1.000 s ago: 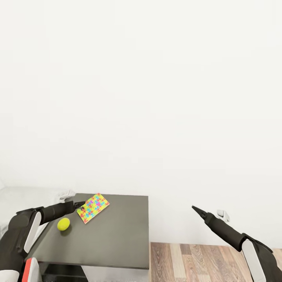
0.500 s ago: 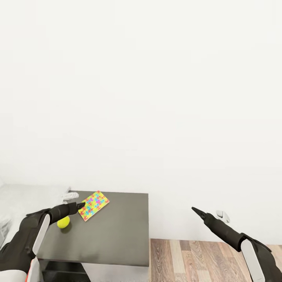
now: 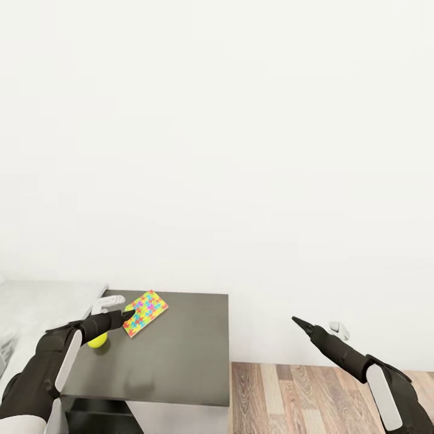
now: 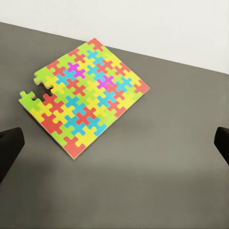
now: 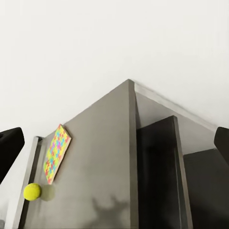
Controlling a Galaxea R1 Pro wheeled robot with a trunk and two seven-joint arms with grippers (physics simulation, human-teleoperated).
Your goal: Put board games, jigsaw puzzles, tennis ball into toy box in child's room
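Left gripper [image 3: 128, 314] hovering spread-open over the puzzle [image 4: 82, 98] near the table's [image 3: 181, 361] far edge, ball [image 5: 32, 191] lying beside it, missing corner piece showing from the left wrist, right gripper [image 3: 295, 320] hanging off the table, fingers parted.

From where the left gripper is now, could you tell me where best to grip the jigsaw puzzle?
Probably by the near corner edge of the jigsaw puzzle, coming in low from the left gripper side: it is a thin sheet lying flat on the table, offering only edges.

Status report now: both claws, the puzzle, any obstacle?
Left claw open, at jigsaw puzzle edge. Right claw open, empty, off the table. Puzzle flat, ungrasped. Tennis ball beside left arm.
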